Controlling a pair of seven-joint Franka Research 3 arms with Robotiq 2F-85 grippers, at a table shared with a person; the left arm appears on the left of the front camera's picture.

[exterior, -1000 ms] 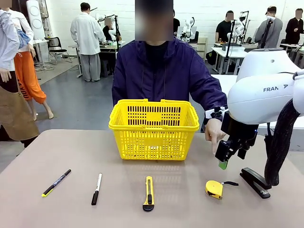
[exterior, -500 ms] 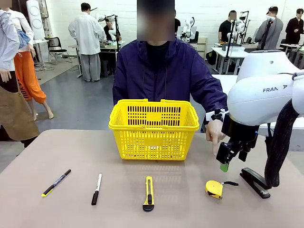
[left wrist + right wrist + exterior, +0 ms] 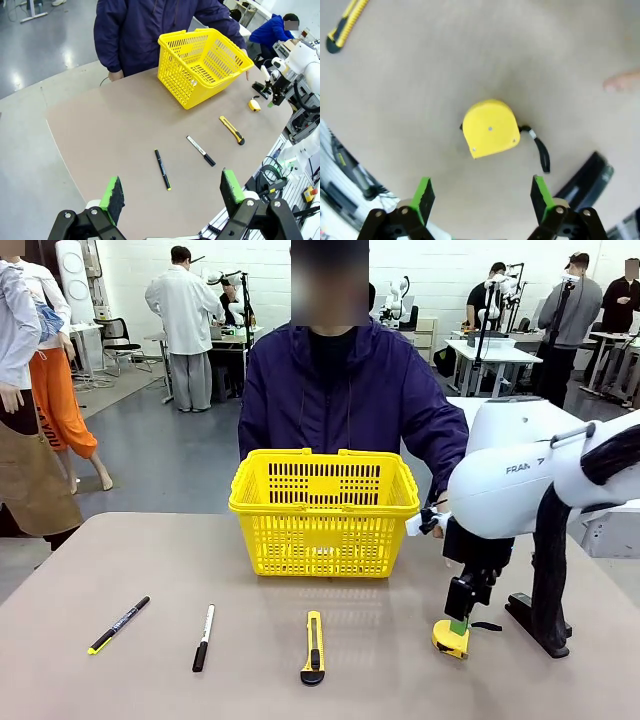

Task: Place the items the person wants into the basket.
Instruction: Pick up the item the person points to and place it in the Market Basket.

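Observation:
The yellow tape measure (image 3: 450,638) lies on the table at the right, its black strap (image 3: 540,151) trailing sideways. My right gripper (image 3: 458,626) hangs open just above it, and in the right wrist view the tape measure (image 3: 491,128) sits ahead of the green pads (image 3: 424,195). The black stapler (image 3: 540,625) lies right of it, partly behind my arm's cable. At the far left lies the black pen with a yellow end (image 3: 118,625). The yellow basket (image 3: 323,510) stands before the person (image 3: 345,400). My left gripper (image 3: 172,192) is open, high above the table's edge.
A white marker with a black cap (image 3: 203,637) and a yellow-and-black box cutter (image 3: 314,647) lie between the pen and the tape measure. The person's hand (image 3: 437,525) rests by the basket's right side, close behind my right arm. A fingertip (image 3: 622,81) shows near the tape measure.
My right arm has swung left and down, bringing its gripper from beside the person's pointing finger to just over the tape measure. The person's hand is still in about the same place.

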